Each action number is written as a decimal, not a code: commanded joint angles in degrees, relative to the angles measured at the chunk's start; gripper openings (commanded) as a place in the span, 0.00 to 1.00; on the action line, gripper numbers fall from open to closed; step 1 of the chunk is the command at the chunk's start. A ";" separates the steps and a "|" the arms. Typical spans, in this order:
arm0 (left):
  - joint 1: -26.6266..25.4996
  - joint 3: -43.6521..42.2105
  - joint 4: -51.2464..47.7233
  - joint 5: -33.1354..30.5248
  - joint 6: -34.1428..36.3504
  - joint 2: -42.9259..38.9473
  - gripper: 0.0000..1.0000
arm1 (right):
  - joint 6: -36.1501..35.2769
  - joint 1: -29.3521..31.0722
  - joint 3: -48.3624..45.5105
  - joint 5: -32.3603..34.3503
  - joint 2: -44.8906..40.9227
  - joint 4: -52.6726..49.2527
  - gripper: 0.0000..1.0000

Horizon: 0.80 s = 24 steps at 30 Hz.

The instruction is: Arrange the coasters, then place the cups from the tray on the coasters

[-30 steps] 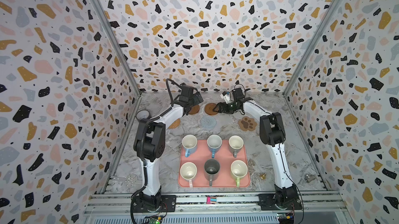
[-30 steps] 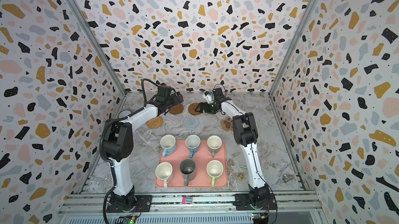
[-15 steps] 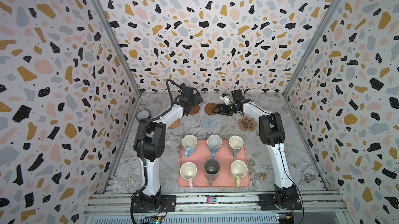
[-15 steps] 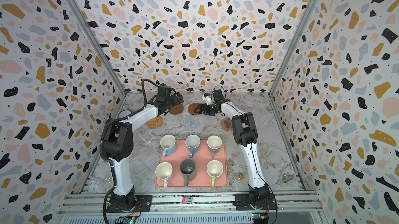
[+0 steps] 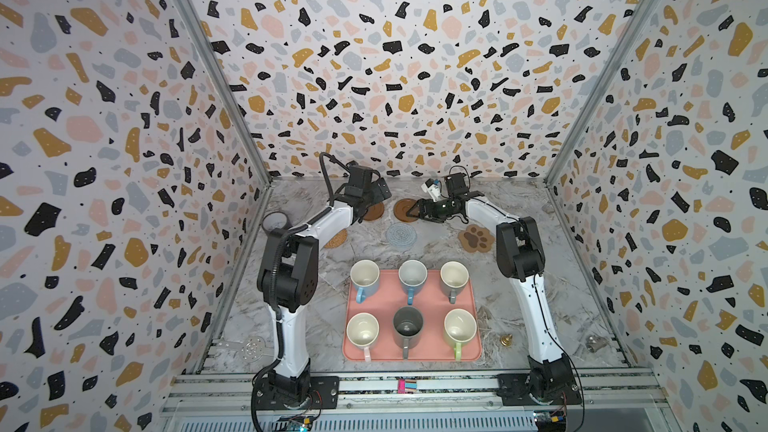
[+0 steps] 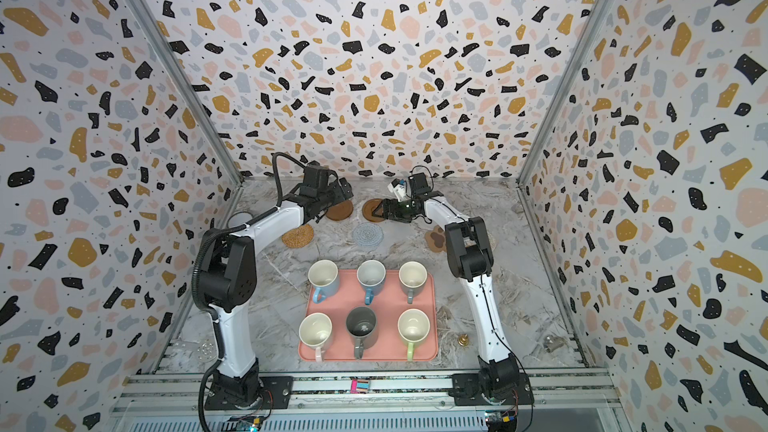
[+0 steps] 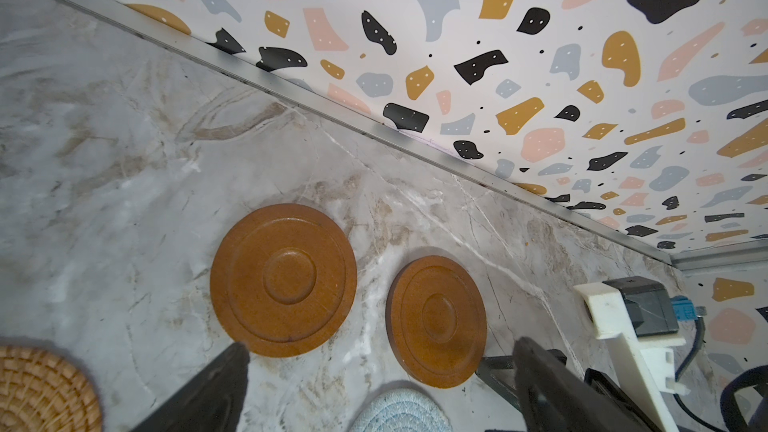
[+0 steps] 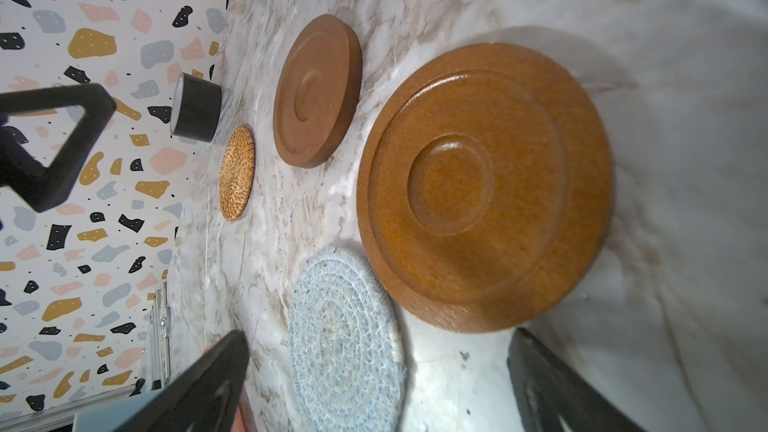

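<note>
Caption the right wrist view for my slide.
Open right gripper faces two wooden coasters, a blue woven coaster, a rattan coaster and a tape roll.

No writing, brand, label or number can be read in any view. The only drawn mark is a dark paw print on the paw coaster (image 5: 476, 237), seen in both top views. A small pink and blue tag (image 5: 406, 385) sits on the front rail (image 5: 457, 386); it is too small to tell whether it carries any text.
</note>
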 commanded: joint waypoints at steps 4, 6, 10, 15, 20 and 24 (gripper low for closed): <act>0.15 0.60 0.84 -0.82 0.01 -1.76 1.00 | 1.18 0.34 2.74 -1.22 1.39 0.57 0.99; 0.20 0.63 0.77 -0.82 0.01 -1.75 1.00 | 1.38 0.42 3.00 -1.37 1.65 0.77 0.99; 0.16 0.42 0.67 -0.82 0.01 -1.83 1.00 | 1.54 0.49 3.49 -1.51 2.07 0.65 0.99; 0.15 0.40 0.76 -1.08 0.01 -2.15 1.00 | 0.52 0.07 3.26 -0.33 0.48 -0.66 0.99; 0.17 0.08 0.83 -1.17 0.06 -2.28 1.00 | 0.67 -1.32 1.42 0.70 -2.51 0.77 0.99; 0.16 0.07 0.92 -0.91 -0.05 -2.03 1.00 | 3.74 -2.68 0.64 1.11 -2.60 5.40 0.99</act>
